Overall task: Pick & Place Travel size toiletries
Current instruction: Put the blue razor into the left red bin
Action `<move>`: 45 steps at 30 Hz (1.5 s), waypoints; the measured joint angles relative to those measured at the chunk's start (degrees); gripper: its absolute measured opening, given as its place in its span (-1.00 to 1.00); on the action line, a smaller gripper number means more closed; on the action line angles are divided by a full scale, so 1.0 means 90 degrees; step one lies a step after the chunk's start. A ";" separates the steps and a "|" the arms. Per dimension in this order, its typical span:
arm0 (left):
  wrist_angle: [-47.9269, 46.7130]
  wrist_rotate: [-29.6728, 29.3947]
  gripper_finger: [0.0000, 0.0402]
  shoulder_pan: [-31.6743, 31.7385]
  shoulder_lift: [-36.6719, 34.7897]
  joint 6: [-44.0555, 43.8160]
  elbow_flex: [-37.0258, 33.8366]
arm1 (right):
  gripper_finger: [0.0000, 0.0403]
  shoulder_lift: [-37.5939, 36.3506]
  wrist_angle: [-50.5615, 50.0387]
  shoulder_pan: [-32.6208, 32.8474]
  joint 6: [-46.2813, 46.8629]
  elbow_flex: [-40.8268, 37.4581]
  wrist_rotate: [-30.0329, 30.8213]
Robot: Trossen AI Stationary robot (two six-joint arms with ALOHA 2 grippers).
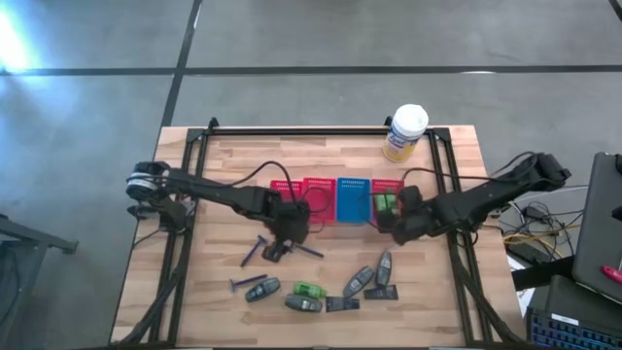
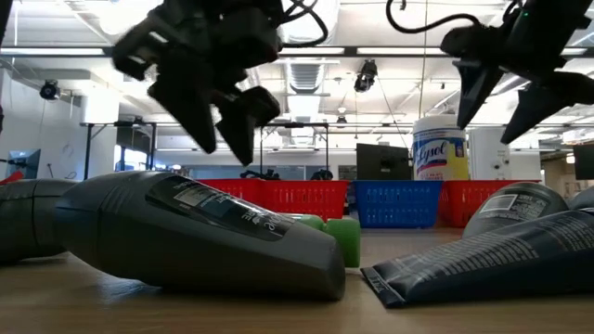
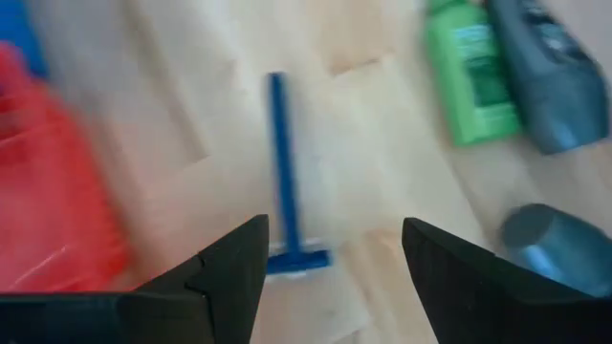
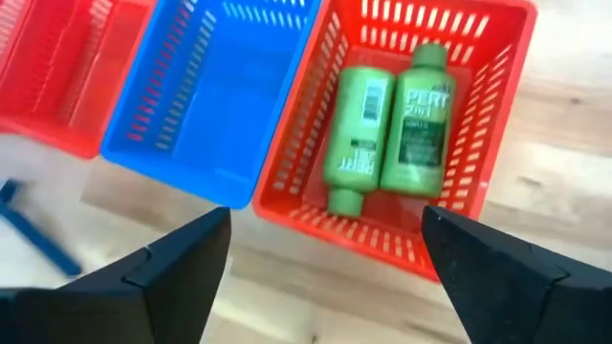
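While the left hand [image 3: 330, 258] hangs wide, a razor [image 3: 284, 172] lies below its fingers.

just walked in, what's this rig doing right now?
Sorting travel toiletries into mesh baskets. The left gripper hangs open over a blue razor on the table, seemingly lining up a pick. The right gripper is open and empty above the red basket, which already holds two green bottles. The blue basket looks empty. One green bottle, grey tubes and more razors are loose on the table.
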 joint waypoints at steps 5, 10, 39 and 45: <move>0.0219 -0.0002 0.22 -0.0353 0.0065 -0.0159 -0.0301 | 0.75 -0.0182 0.0048 0.0327 0.0091 0.0000 -0.0215; 0.0190 -0.0080 0.21 -0.1017 0.0065 -0.0857 -0.0416 | 0.75 -0.0149 -0.0015 0.0909 0.0582 0.0000 -0.0250; -0.0264 -0.1985 0.21 -0.1921 -0.2189 -0.8200 -0.3108 | 0.75 0.0160 -0.0013 0.1251 0.1160 -0.0022 0.0347; -0.0092 -0.2477 0.21 -0.1863 -0.2123 -0.8698 -0.3128 | 0.73 0.0160 -0.0012 0.1251 0.1270 -0.0022 0.0350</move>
